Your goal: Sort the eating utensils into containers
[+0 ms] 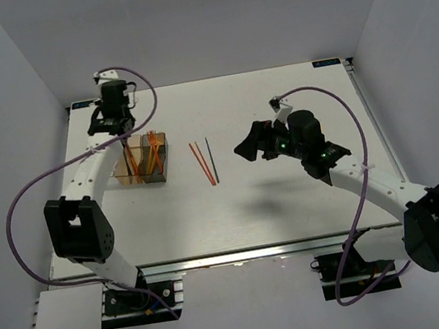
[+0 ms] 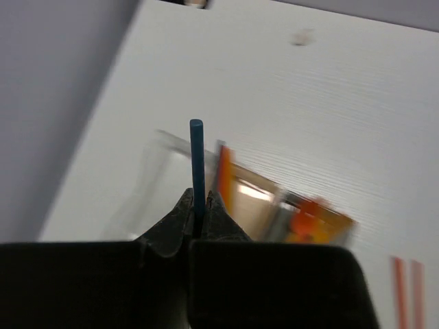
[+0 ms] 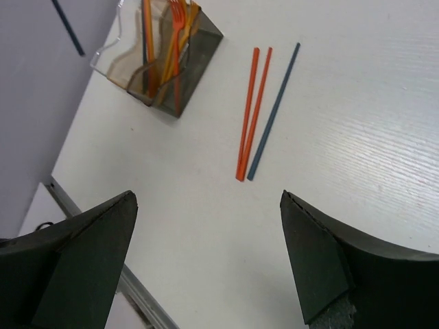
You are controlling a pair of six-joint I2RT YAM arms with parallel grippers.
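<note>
**Left.** The left pincer point(image 2: 199, 205) is clamped on a slender dark blue-grey plastic stick point(image 2: 197, 161). It holds the stick upright over the row of three small translucent rectangular bins point(image 1: 163, 167) (clear, tan-orange, dark grey), which stands at the far left of the white table point(image 1: 292, 203). Whether the stick's lower end has entered a bin cannot be told, as the wrist view is blurred there. The bins already hold orange plastic forks point(image 3: 176, 34) and a few upright stick-like pieces, so most of the sorting appears done.

**Centre.** Two orange-red plastic sticks point(image 3: 247, 114) lie side by side, nearly touching. A second dark blue-grey stick point(image 3: 274, 112) lies just beside them. All three are thin, straight and flat on the table, well apart from the bins, and are yet to be sorted.

**Right.** The right pincer point(image 3: 206, 264) hovers near these three with its fingers wide apart and holds nothing.

**Judged stage.** One stick is being delivered and three are left.
</note>
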